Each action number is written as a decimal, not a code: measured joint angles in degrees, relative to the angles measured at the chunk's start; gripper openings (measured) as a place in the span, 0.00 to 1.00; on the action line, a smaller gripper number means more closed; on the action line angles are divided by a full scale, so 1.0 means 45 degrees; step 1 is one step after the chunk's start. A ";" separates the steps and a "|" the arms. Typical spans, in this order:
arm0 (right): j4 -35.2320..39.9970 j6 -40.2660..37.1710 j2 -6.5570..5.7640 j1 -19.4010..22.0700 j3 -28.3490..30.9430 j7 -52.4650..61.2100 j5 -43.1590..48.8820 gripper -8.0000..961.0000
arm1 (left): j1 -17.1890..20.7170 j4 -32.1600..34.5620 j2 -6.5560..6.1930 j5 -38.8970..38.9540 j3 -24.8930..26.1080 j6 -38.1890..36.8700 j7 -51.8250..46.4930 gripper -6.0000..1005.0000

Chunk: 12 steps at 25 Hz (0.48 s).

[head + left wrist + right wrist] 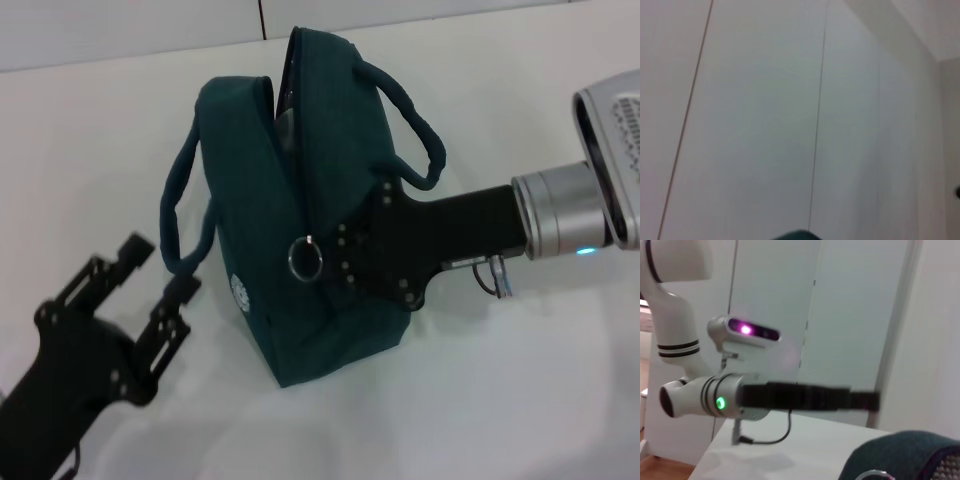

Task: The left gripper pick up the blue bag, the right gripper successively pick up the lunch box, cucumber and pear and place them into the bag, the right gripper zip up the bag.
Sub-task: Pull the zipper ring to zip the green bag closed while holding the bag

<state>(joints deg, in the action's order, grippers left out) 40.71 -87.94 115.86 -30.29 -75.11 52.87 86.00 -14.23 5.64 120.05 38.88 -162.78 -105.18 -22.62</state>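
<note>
With the bag point(300, 220) standing mid-table, the right gripper point(345, 245), its fingers shut, should draw the ring pull point(305, 258) straight along the zip while the open left gripper point(150, 275) steadies the near-left handle point(180, 215).

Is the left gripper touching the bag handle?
Apart. In the head view the left gripper, fingers open, sits just beside the bag's near handle, with one fingertip overlapping the handle's lower end in view.

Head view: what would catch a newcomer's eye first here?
The blue bag stands mid-table, its zip partly open near the top, the ring pull hanging on its side. The right gripper is shut at the ring pull, while the left gripper hovers open beside the near loop handle.
</note>
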 joint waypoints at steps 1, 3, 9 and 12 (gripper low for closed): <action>-0.0003 0.0023 0.0007 -0.0063 -0.0002 0.0000 -0.0010 0.03 | 0.0188 -0.0003 0.0002 -0.0083 -0.0007 0.0012 -0.0005 0.54; -0.0010 0.0083 0.0011 -0.0110 -0.0005 -0.0073 -0.0074 0.03 | 0.0368 0.0004 0.0002 -0.0261 -0.0015 0.0020 -0.0028 0.54; -0.0183 0.0302 0.0038 -0.0317 -0.0003 -0.0653 -0.0216 0.03 | 0.0723 0.0020 -0.0001 -0.0732 -0.0019 0.0590 -0.0392 0.53; -0.0186 0.0304 0.0051 -0.0336 -0.0017 -0.0693 -0.0400 0.03 | 0.0585 0.0080 0.0000 -0.0966 -0.0019 0.0974 -0.0650 0.53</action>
<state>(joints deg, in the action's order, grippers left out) 39.87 -86.57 116.09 -31.80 -75.19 49.75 84.20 -11.59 6.01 120.05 34.53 -162.86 -100.80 -25.54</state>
